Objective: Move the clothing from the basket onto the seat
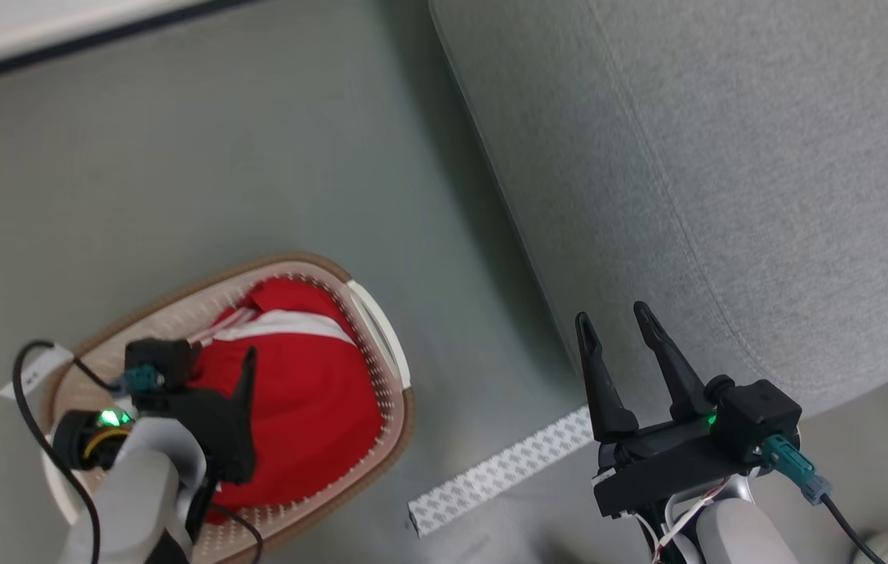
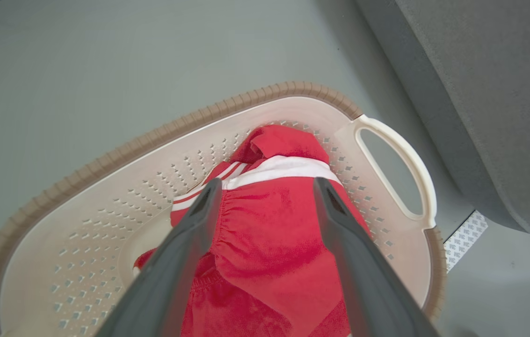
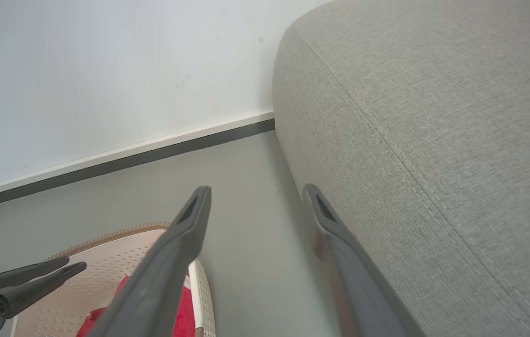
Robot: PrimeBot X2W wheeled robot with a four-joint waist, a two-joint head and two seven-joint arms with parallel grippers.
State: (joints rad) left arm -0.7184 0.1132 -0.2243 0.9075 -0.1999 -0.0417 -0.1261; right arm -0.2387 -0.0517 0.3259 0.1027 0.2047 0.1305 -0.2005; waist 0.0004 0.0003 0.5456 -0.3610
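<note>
Left gripper (image 2: 267, 183), right gripper (image 1: 611, 313), jaws apart; one basket (image 2: 105, 210), clothing (image 2: 269, 234) inside; one seat (image 1: 726, 157).

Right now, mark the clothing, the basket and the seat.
clothing (image 2: 269, 243), left wrist view, on the red fabric below its white band.
basket (image 2: 293, 87), left wrist view, on its brown rim.
seat (image 1: 765, 196), head view, on its grey upholstery.

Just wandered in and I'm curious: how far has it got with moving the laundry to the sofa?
Nothing looks done: the visible seat has no garment on it. In hand: the open left hand hovers above the red clothing in the basket, gripping nothing. Left: grasping, lifting, carrying everything over.
</note>
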